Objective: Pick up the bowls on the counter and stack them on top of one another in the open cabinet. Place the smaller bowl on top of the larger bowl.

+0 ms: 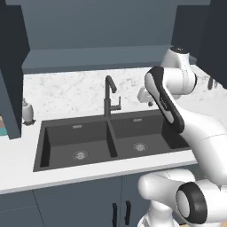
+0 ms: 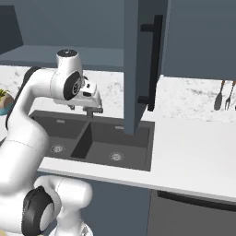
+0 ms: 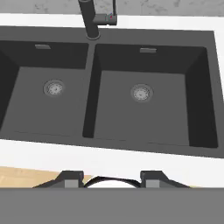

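Observation:
The bowls are out of view. My gripper [image 3: 111,177] hangs over the dark double sink [image 3: 140,109], pointing down at the right basin. Its two fingertips [image 3: 72,176] stand apart with nothing between them, so it is open. From the base, the hand [image 2: 88,103] sits just in front of the faucet [image 1: 109,95], above the sink's back rim. The open cabinet door [image 2: 138,69], with its long black bar handle [image 2: 154,60], swings out over the counter [image 2: 193,143] right of the sink.
A teal-and-tan plant pot [image 2: 3,100] stands at the far left of the counter, beside a small soap dispenser [image 1: 27,111]. Utensils [image 2: 222,96] hang on the back wall at the right. A dark cabinet panel [image 1: 11,88] juts out at the left.

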